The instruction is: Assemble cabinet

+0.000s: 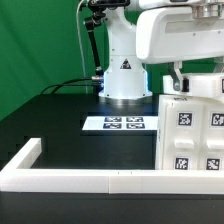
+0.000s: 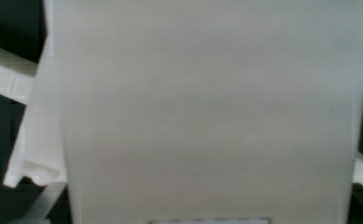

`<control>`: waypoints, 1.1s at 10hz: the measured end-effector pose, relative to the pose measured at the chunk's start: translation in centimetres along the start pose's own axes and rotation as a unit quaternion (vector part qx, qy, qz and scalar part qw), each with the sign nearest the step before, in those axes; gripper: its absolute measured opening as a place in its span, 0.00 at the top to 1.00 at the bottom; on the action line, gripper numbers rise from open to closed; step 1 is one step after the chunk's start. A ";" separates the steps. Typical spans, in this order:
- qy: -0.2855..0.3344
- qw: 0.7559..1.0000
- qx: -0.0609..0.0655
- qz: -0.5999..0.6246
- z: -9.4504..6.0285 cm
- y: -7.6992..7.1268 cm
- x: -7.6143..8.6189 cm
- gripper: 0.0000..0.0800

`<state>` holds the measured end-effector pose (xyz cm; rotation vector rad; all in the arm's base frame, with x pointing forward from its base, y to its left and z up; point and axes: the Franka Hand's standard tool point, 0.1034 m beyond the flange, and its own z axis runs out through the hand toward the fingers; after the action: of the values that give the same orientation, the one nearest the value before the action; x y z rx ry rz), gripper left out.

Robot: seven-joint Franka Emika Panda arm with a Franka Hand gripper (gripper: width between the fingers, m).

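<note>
The cabinet's large white box body [image 1: 192,135] stands at the exterior view's right, with several square black-and-white tags on the face turned to the camera. My gripper [image 1: 179,83] hangs from the white hand straight above the body's top edge, very close to it or touching it. In the wrist view a broad flat white surface of the cabinet [image 2: 204,110] fills almost the whole picture. My fingers show at the bottom corners there, on either side of the white part, so the jaws are partly open. A separate white cabinet block is in view, held in the jaws just above the body's top.
The marker board [image 1: 116,124] lies flat on the black table in front of the robot's base [image 1: 124,80]. A long low white rim bar [image 1: 75,179] runs along the table's front and turns back at the exterior view's left.
</note>
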<state>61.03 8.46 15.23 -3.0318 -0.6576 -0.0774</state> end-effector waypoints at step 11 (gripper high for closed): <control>0.017 0.929 0.003 0.369 0.2 0.2 -0.4 0.32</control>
<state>60.71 8.15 14.98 -3.0306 0.5052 -0.0986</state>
